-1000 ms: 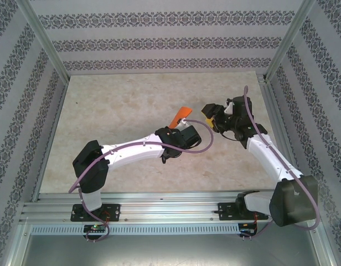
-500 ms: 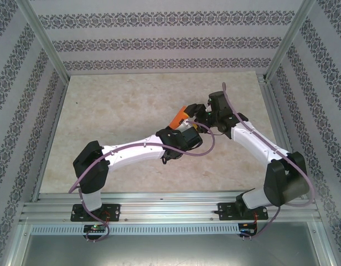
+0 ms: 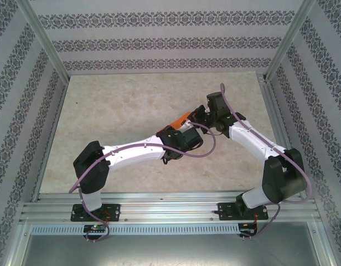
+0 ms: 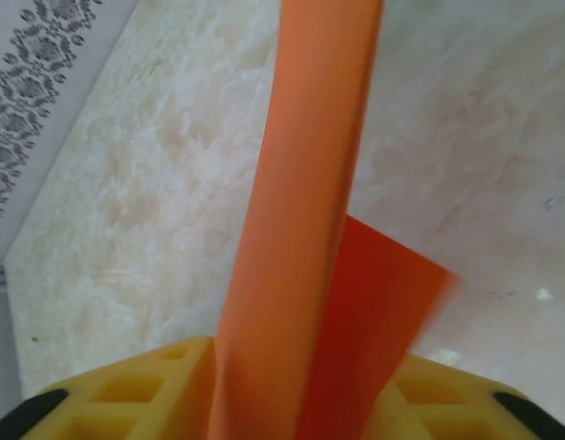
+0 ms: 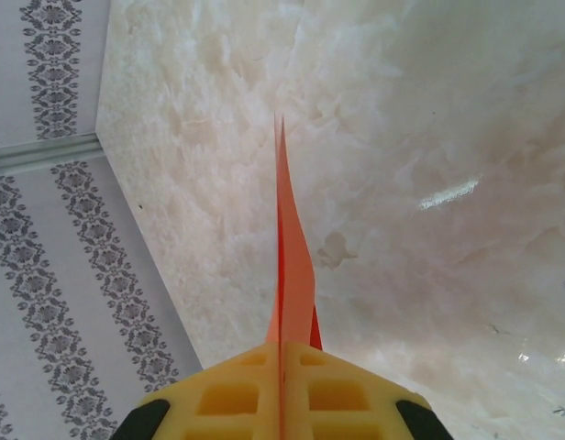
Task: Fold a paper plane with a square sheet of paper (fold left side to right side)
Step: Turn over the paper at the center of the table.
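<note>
Paper plane [image 5: 290,275] (plain orange) in right pincer [image 5: 281,356]

Checked every view. No text, label, brand, number or sign could be read on any surface.
</note>
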Tool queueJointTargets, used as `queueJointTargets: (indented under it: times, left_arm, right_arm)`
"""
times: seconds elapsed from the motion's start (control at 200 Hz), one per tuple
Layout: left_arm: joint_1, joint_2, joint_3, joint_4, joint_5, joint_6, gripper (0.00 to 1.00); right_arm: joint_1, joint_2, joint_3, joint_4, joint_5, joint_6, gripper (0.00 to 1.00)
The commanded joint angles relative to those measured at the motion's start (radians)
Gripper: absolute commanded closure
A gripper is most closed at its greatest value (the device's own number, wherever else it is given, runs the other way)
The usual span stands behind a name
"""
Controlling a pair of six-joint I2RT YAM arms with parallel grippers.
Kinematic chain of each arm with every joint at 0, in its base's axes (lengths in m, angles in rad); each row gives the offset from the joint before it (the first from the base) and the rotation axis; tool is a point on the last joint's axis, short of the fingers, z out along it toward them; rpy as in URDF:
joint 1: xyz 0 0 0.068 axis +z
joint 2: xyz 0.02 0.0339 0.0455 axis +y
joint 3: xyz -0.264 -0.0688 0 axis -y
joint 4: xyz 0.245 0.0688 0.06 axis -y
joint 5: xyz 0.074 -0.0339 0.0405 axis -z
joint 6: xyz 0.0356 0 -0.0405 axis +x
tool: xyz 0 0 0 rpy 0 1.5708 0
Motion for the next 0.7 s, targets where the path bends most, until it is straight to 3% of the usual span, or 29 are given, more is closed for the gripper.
queueJointTargets:
  times: [0.0,0.145,0.315,0.545,0.694]
  left_arm:
    - [-0.008,-0.140,-0.067,0.118,0.131,0.048,0.40]
    - [0.098,-0.348,-0.202,0.260,0.449,0.004,0.19]
    - [0.371,-0.551,-0.359,0.436,0.872,-0.134,0.08]
    - [0.610,-0.570,-0.406,0.591,1.293,-0.252,0.06]
    - [0.634,-0.517,-0.395,0.699,1.487,-0.293,0.07]
  right_arm:
    - [-0.036,-0.024,0.003,-0.016,0.027,-0.102,1.00]
    - [-0.093,-0.084,-0.057,0.047,0.008,-0.333,1.00]
    - [-0.156,-0.182,-0.179,0.206,-0.139,-0.609,1.00]
    - [-0.160,-0.240,-0.211,0.250,-0.469,-0.865,1.00]
    - [-0.159,-0.282,-0.208,0.220,-0.599,-0.960,1.00]
